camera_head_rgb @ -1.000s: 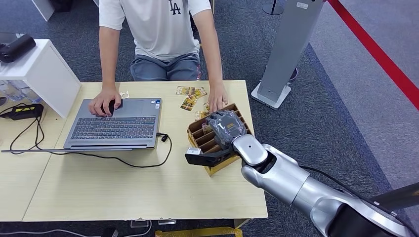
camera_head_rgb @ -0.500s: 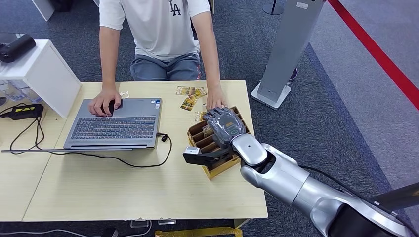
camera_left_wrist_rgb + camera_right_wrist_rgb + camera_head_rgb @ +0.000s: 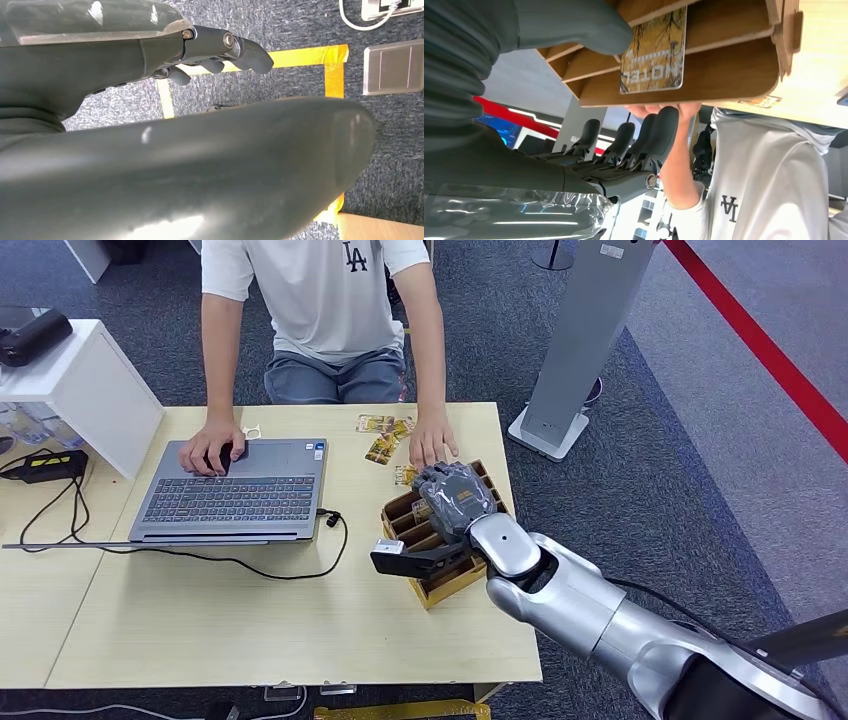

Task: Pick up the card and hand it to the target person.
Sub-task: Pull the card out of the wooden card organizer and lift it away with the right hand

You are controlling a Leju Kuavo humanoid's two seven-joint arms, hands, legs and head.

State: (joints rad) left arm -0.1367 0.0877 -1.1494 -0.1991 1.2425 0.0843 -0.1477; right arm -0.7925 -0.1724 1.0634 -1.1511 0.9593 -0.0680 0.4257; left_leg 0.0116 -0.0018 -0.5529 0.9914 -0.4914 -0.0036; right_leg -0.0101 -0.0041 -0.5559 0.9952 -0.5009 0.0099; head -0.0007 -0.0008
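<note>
Wooden slotted rack (image 3: 440, 540) sits on the table (image 3: 200, 620) near its right edge, just right of the laptop (image 3: 235, 490). Right hand (image 3: 455, 495) over the rack's slots. One card (image 3: 654, 50) stands in a slot of the rack. Loose cards (image 3: 385, 435) lie on the table behind the rack. Person (image 3: 320, 310) sits behind the table, one hand (image 3: 432, 445) just behind the rack, touching the table. Cable (image 3: 250, 560) runs in front of the laptop. Left hand (image 3: 215, 50) hangs over the floor.

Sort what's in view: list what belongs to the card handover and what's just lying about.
Part of the job:
- card standing in the wooden rack
- right hand over the rack
- person seated across the table

Lying about:
- laptop and its cable
- loose cards on the table
- grey post
</note>
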